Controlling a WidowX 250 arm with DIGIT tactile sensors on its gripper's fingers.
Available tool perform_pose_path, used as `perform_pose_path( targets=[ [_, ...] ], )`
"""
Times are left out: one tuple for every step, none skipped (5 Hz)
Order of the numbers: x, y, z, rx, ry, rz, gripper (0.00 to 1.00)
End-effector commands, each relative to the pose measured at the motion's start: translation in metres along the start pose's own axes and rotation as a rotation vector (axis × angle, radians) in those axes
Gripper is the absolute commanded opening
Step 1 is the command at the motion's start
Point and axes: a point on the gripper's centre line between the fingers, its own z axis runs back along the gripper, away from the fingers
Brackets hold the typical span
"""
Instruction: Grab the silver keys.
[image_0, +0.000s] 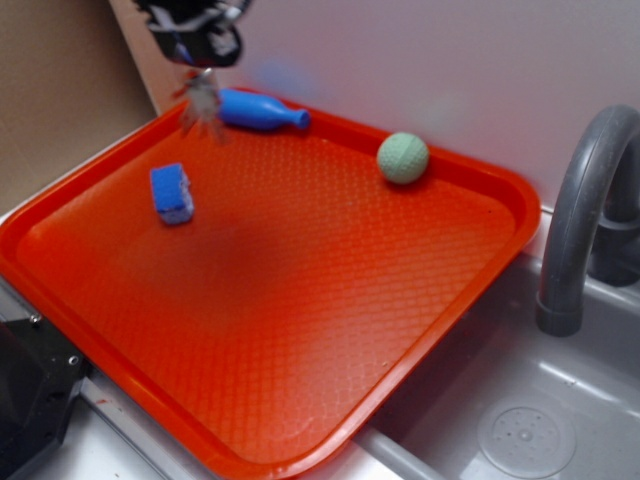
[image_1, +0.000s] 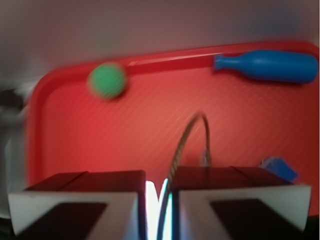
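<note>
My gripper (image_0: 203, 68) is at the top left, high above the far left corner of the red tray (image_0: 300, 330). It is shut on the silver keys (image_0: 203, 105), which hang blurred below the jaws, clear of the tray. In the wrist view the jaws stand almost together with the keys' thin wire ring (image_1: 187, 137) pinched between them and looping up over the tray; the key blades are hidden behind the right finger (image_1: 235, 197).
A blue bowling-pin toy (image_0: 262, 112) lies by the tray's far rim. A blue sponge block (image_0: 171, 193) sits at the left. A green ball (image_0: 402, 158) rests near the far right rim. A grey faucet (image_0: 585, 210) and sink (image_0: 520, 420) are at right.
</note>
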Motion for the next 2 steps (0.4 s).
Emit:
perform_pose_path(
  targets=[
    [-0.0183, -0.0183, 0.1006, 0.008, -0.022, -0.114, 0.00],
    [-0.0201, -0.0150, 0.0925, 0.008, 0.002, -0.094, 0.00]
  ],
)
